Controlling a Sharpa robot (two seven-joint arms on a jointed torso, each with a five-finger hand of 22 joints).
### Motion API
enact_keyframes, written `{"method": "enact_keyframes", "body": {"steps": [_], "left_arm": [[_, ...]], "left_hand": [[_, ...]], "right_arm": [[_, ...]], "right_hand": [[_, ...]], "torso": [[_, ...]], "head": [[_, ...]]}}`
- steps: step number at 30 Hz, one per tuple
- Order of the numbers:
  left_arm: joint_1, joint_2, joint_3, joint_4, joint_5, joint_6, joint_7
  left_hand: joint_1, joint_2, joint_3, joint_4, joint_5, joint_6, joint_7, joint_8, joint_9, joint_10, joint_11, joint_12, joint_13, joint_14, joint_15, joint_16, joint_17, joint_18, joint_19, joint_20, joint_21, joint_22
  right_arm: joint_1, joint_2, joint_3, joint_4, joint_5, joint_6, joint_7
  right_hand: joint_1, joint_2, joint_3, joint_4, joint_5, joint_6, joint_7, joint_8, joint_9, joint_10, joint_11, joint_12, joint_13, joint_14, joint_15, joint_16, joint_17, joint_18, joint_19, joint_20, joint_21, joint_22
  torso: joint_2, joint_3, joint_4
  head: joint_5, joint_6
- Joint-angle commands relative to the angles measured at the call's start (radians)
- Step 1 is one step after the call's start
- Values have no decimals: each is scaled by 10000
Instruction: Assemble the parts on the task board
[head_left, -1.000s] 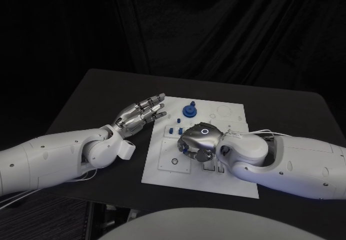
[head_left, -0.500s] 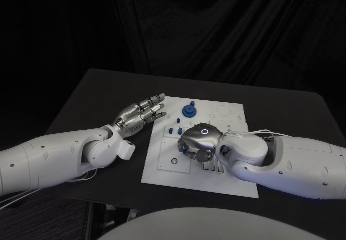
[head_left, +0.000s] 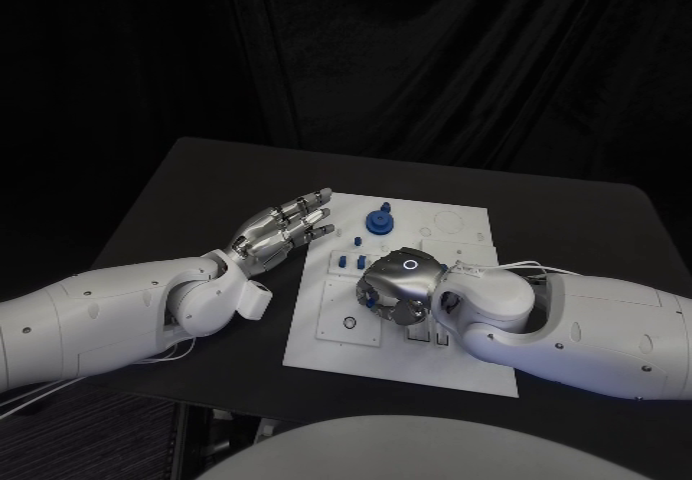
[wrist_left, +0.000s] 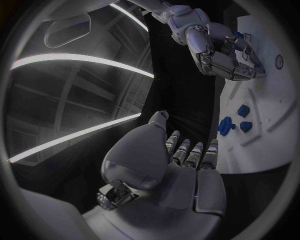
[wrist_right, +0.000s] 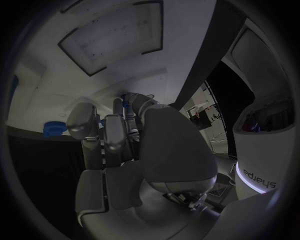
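The white task board (head_left: 335, 330) lies in the middle of the black table. My right hand (head_left: 397, 290) hovers over the board's centre, fingers curled downward. A small blue part (wrist_left: 240, 41) shows between its fingers, and again at its fingertips (wrist_right: 127, 101). My left hand (head_left: 283, 228) hangs flat with fingers spread and holds nothing, just off the board's left edge. A round blue knob (head_left: 379, 219) stands at the board's far end. Small blue pieces (head_left: 349, 262) stand in the board just left of my right hand. Several blue parts (wrist_left: 227, 125) lie beyond my left hand's (wrist_left: 181, 167) fingertips.
The board (wrist_left: 270, 107) has printed outlines and round recesses near its front left corner (head_left: 351, 324). Bare black table (head_left: 188, 200) lies to the left and behind the board. My right forearm (head_left: 577, 330) covers the board's right front part.
My right hand has shifted very slightly over the board's centre. The left hand and the blue parts stay where they were.
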Motion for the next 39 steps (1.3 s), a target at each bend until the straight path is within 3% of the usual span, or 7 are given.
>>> {"method": "enact_keyframes", "body": {"steps": [1,7,15,28,34,36,39], "left_arm": [[-21,30,9,2,47,141,54],[-35,48,9,-32,47,161,24],[-53,56,9,-49,47,175,17],[-74,26,9,-55,47,153,41],[-77,-24,9,-17,46,-36,164],[-78,-49,9,9,46,-185,218],[-78,-89,9,47,46,-368,284]], "left_hand": [[13,115,12,-45,57,-2,98,43,16,2,51,64,14,1,100,48,11,-90,-14,-8,3,1],[17,134,41,-84,60,53,181,56,24,-8,16,68,12,-1,106,48,10,-99,-16,-8,1,-18],[21,138,53,-103,63,80,213,62,28,-12,-1,69,12,-1,107,48,10,-103,-14,-8,1,-16],[20,131,60,-126,63,111,250,70,33,-16,-20,73,12,-2,108,48,10,-108,-12,-8,2,-16],[-48,107,43,-135,48,216,260,98,46,1,-55,124,19,-57,-79,14,-9,-98,-39,-36,-12,-83],[-37,126,68,-159,73,277,284,112,52,11,-87,154,23,-78,-170,1,-16,-80,-50,-45,-16,-105],[-44,109,71,-178,86,350,316,128,59,46,-95,220,34,-101,-274,-14,-25,-39,-75,-77,-26,-155]], "right_arm": [[-61,7,-15,-6,2,171,-66],[-76,-4,-15,-8,2,157,-64],[-83,-41,-15,12,2,193,-86],[-29,-412,7,194,253,-603,31],[566,-973,47,533,1091,-1052,22],[903,-1241,51,678,1405,-994,-19],[1339,-1639,51,842,1647,-657,-107]], "right_hand": [[-46,-47,72,20,-59,-192,2,-129,-75,-151,-9,-79,-42,-68,24,-73,-53,-9,-86,25,-105,1191],[-99,-116,88,53,-183,-362,-22,-262,-176,-490,59,-217,-83,-170,62,-176,-176,22,-189,53,-319,1143],[-272,-362,26,217,-692,-1361,-347,-878,-669,-1491,338,-509,-168,-510,192,-457,-530,127,-527,179,-1016,989],[-181,-394,-629,487,-1182,-1714,-640,-1019,-1175,-3006,444,-615,-262,-891,185,-761,-968,246,-852,197,-1885,811],[50,-415,-1249,1016,-1110,-1708,-609,-974,-1452,-3753,564,-858,-693,-841,259,-654,-937,224,-760,261,-1876,846],[287,-468,-1481,1425,-1061,-1732,-469,-1153,-1699,-3758,655,-1055,-1088,-673,324,-491,-815,171,-551,307,-1597,926],[515,-509,-1627,1873,-1113,-1449,-511,-1343,-1919,-3510,687,-1310,-1599,-621,353,-446,-820,161,-456,347,-1526,954]], "torso": [[-8,-7,15],[-9,-1,2],[-18,3,8],[-12,-1,10],[-8,3,16],[-17,1,10],[-40,2,4]], "head": [[-14,-1],[-1,-1],[23,-1],[51,-1],[15,-1],[8,-1],[-19,-1]]}}
